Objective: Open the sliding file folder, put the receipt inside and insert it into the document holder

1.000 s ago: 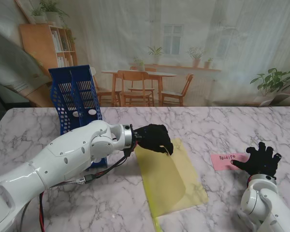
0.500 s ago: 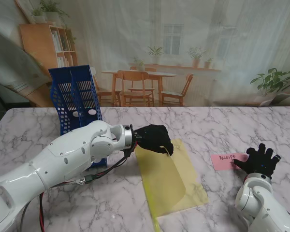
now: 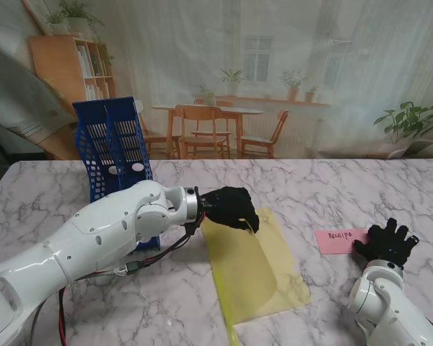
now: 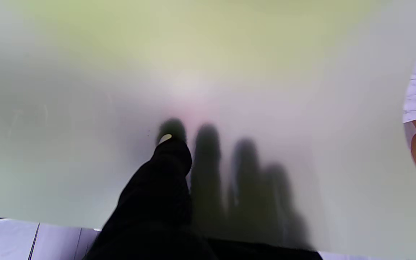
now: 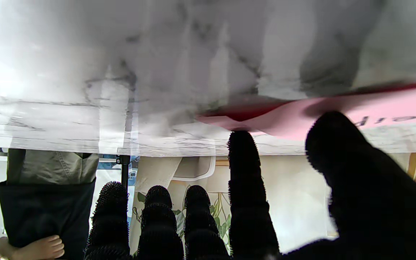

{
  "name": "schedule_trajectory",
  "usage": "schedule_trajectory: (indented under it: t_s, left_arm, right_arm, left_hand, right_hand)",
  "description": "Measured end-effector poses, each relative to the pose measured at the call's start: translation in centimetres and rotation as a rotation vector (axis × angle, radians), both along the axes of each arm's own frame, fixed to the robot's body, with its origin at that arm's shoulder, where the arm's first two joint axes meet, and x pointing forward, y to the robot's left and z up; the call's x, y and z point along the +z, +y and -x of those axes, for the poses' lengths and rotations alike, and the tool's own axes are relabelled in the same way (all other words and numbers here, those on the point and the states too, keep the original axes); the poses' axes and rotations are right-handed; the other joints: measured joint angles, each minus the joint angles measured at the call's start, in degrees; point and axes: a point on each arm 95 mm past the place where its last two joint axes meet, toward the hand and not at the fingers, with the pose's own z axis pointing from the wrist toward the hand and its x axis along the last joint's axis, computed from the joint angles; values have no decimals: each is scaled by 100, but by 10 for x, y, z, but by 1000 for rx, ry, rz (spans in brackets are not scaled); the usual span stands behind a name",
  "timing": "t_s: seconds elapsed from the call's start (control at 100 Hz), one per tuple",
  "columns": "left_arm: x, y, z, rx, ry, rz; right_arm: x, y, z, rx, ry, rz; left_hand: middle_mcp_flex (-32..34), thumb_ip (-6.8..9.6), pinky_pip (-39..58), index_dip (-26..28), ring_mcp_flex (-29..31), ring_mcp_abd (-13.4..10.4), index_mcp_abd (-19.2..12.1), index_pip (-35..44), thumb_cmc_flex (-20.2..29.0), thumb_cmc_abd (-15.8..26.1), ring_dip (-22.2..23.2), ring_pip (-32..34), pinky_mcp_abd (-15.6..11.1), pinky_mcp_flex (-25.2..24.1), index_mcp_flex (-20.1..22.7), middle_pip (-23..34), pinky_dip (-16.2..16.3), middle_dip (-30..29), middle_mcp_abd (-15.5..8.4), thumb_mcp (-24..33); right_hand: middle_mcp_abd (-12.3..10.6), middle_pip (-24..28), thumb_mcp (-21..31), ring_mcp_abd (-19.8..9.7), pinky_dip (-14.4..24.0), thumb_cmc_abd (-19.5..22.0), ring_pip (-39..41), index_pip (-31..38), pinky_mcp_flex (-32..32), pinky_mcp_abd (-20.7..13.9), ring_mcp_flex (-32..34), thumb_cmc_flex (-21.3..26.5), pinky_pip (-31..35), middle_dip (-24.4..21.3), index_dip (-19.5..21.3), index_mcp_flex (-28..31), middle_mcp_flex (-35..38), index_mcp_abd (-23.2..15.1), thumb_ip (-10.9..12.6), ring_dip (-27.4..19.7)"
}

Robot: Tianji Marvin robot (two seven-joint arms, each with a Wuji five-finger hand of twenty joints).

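While the left hand (image 3: 231, 207) pinches the far corner of the yellow sliding file folder (image 3: 254, 268), the folder's upper sheet stands lifted off the lower one, which lies flat on the marble surface (image 3: 310, 187). The left wrist view confirms the grip: the thumb (image 4: 164, 169) sits on the near face of the translucent sheet, and the other fingers show as dark shapes through it on the far face. The hand is thus closed on the folder's cover.

The pink receipt (image 3: 340, 241) lies flat on the surface to the right of the folder and apart from it, with handwriting on its upper face. The right hand (image 3: 387, 244) sits just to the right of the receipt, fingers spread and holding nothing. In the right wrist view one fingertip (image 5: 242, 144) appears to reach the receipt's corner, which looks slightly raised off the surface; blur prevents confirming contact.

The blue document holder (image 3: 114, 148) stands upright on the left side of the surface, farther from me than the left forearm, well apart from the receipt.
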Motion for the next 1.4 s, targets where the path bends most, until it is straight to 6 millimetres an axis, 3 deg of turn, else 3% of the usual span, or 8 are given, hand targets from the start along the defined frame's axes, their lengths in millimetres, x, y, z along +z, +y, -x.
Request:
schedule_trajectory:
  t_s: [0.13, 0.33, 0.45, 0.63, 0.96, 1.17, 1.4]
  left_arm:
    - [0, 0, 0, 0, 1, -1]
    - [0, 0, 0, 0, 1, -1]
    - [0, 0, 0, 0, 1, 0]
    - [-1, -1, 0, -1, 2, -1]
    - [-1, -1, 0, -2, 2, 0]
    - [-1, -1, 0, -6, 1, -6]
    - [-1, -2, 0, -10, 0, -8]
  right_arm:
    - [0, 1, 0, -3, -1, -3]
    - [-2, 2, -3, -19, -17, -17]
    - [-3, 3, -5, -24, -30, -21]
    - [-4, 5, -6, -26, -50, -33]
    - [-8, 7, -8, -27, -117, -61]
    - [-5, 7, -5, -21, -138, -98]
    - [20, 13, 1, 55, -171, -157]
  left_hand:
    - [0, 0, 0, 4, 0, 0, 0, 0, 0, 0, 0, 0, 0, 0, 0, 0, 0, 0, 0, 0]
    - [0, 0, 0, 22, 1, 0, 0, 0, 0, 0, 1, 1, 0, 0, 0, 0, 0, 0, 0, 0]
    - [0, 0, 0, 23, 1, 0, 0, 0, 0, 0, 1, 2, 0, 1, 0, 0, 0, 0, 0, 0]
    - [0, 0, 0, 24, 1, 0, 0, 0, 0, 0, 1, 2, 0, 1, 0, 0, 0, 0, 0, 0]
    - [0, 0, 0, 25, 1, 0, 0, 0, 0, 0, 1, 3, 0, 1, 0, 0, 0, 0, 0, 0]
    - [0, 0, 0, 26, 2, 0, 0, 0, 0, 0, 1, 3, 0, 1, 0, 0, 0, 0, 0, 0]
    - [0, 0, 0, 27, 2, 0, 0, 0, 0, 0, 1, 4, 0, 1, 0, 0, 0, 0, 0, 0]
  right_hand:
    - [0, 62, 62, 0, -13, -53, 0, -6, -1, 0, 0, 0, 33, 6, 38, -1, 0, 28, 0, 0]
    - [1, 471, 460, 0, -130, -258, 109, 162, -2, 0, 4, 45, 246, 178, 454, -11, 0, 77, -10, 0]
    - [2, 880, 549, 0, -295, -256, 255, 663, -2, 0, 56, 450, 446, 338, 349, -18, 1, 67, -525, -2]
    - [2, 1483, 570, -4, -442, -250, 540, 1835, -2, 5, 129, 811, 634, 557, 156, -4, 25, -332, -652, -16]
    - [-4, 2091, 577, 23, -511, -326, 1337, 2465, 215, 145, 904, 1544, 998, 851, 153, 706, 1508, -491, -659, 207]
    - [0, 2318, 612, 53, -523, -277, 1610, 2556, 228, 203, 1125, 1704, 1192, 986, 227, 996, 1882, -44, -659, 398]
    - [49, 2653, 612, 91, -564, -162, 2040, 2690, 463, 285, 1495, 1762, 1534, 1145, 403, 1066, 2200, 416, -659, 639]
